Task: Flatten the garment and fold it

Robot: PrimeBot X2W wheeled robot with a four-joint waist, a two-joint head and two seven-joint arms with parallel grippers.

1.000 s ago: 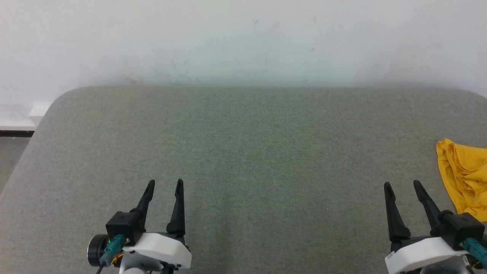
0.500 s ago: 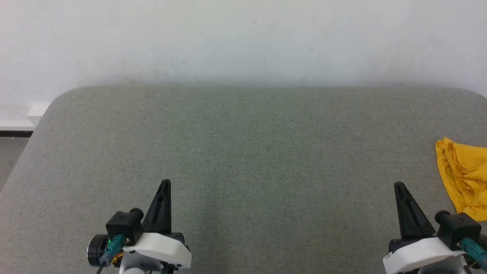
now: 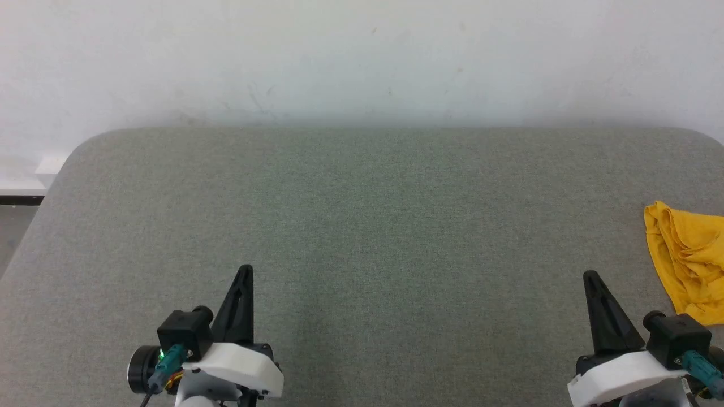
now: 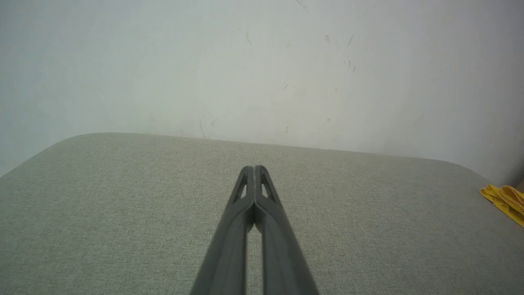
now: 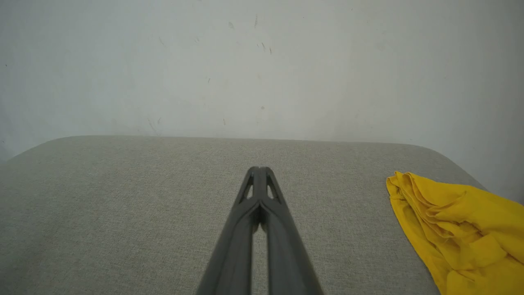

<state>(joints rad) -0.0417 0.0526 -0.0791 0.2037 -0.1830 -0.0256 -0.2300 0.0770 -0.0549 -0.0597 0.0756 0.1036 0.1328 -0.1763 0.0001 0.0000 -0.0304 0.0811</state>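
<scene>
The garment (image 3: 687,261) is a crumpled mustard-yellow cloth lying at the right edge of the grey padded table (image 3: 362,226), partly cut off by the head view's border. It also lies at the right in the right wrist view (image 5: 458,229) and as a small yellow corner in the left wrist view (image 4: 505,198). My left gripper (image 3: 244,270) hovers at the lower left, shut and empty (image 4: 254,169). My right gripper (image 3: 591,276) is at the lower right, shut and empty (image 5: 258,169), just left of the garment and apart from it.
A pale wall (image 3: 362,56) rises behind the table's far edge. The table's corners are rounded, and a strip of floor and skirting (image 3: 22,189) shows past the left side.
Both grippers have gone from open to shut with nothing between the fingers. The head view has shifted slightly; the garment lies where it was.
</scene>
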